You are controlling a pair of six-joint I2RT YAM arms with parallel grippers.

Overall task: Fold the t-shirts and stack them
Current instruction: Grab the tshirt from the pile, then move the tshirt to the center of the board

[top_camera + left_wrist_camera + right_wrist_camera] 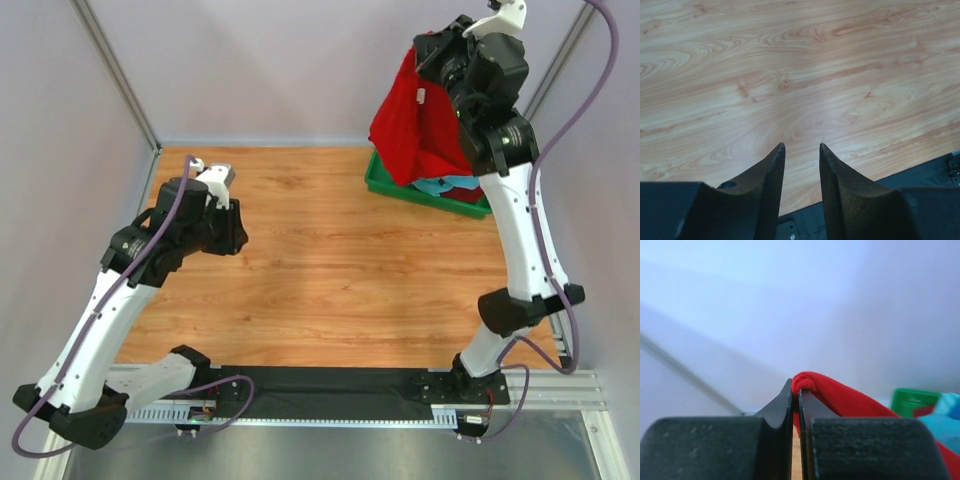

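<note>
**A:** The right pincer (796, 385) is clamped on a fold of the bright red t-shirt (410, 120), which hangs below it, with its lower edge down at the green bin (425, 192)

**B:** I'd raise it until that edge surely clears, then swing over the counter (330, 270); the left pincer (801, 147), narrowly parted and empty, could take a low corner so the cloth spreads flat

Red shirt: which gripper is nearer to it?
Right. The right gripper is shut on the red shirt, holding it up; the left gripper hangs open over the table, well apart.
</note>
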